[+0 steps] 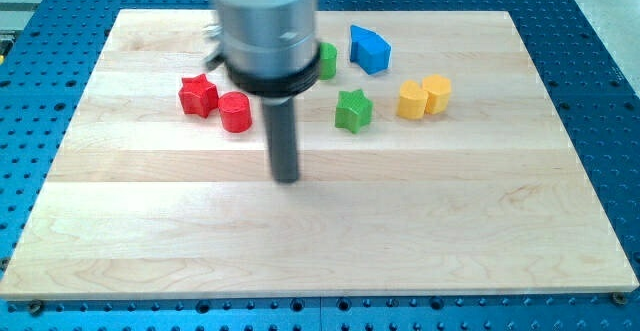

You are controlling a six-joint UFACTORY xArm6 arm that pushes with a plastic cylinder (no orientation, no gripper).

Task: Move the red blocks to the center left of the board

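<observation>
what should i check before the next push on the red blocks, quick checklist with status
1. Both red blocks in sight: ok. The red star and the red cylinder sit side by side at the view's upper left.
2. Reds at the board's centre left: ok. They lie about on the middle row and some way in from the left edge.
3. My tip placed to push: not ok. It stands on bare board, below and right of the red cylinder, touching no block.
4. Reds apart from other colours: ok. The green star, green cylinder, blue block and two yellow blocks lie well to the right.
5. Whether the reds touch each other: cannot tell.
</observation>
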